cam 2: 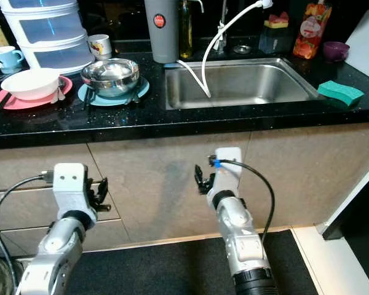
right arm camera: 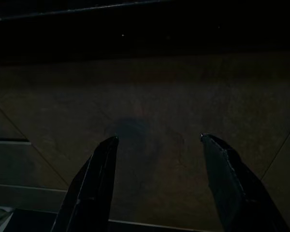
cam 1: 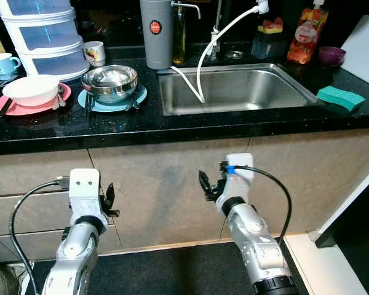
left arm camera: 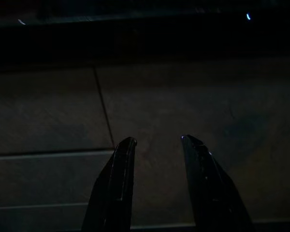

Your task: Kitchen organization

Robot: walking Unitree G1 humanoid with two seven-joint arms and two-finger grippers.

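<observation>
On the black counter (cam 1: 172, 126) stand a white bowl (cam 1: 31, 90) on a pink plate (cam 1: 24, 108) and a steel bowl (cam 1: 109, 82) on a blue plate (cam 1: 114, 102). To their right lies the steel sink (cam 1: 234, 89), with a green sponge (cam 1: 340, 98) on the counter beside it. Both arms are held low before the cabinet fronts, well under the counter edge. My left gripper (left arm camera: 157, 142) is open with nothing between its fingers. My right gripper (right arm camera: 158, 140) is open too and faces the beige cabinet door (right arm camera: 150, 111).
A grey thermos (cam 1: 156, 31), a white hose (cam 1: 203, 58) from the tap, stacked clear containers (cam 1: 43, 34), two mugs (cam 1: 95, 53), a dish soap bottle and a purple cup (cam 1: 331, 56) stand at the back. Dark floor mat (cam 1: 172, 270) lies below.
</observation>
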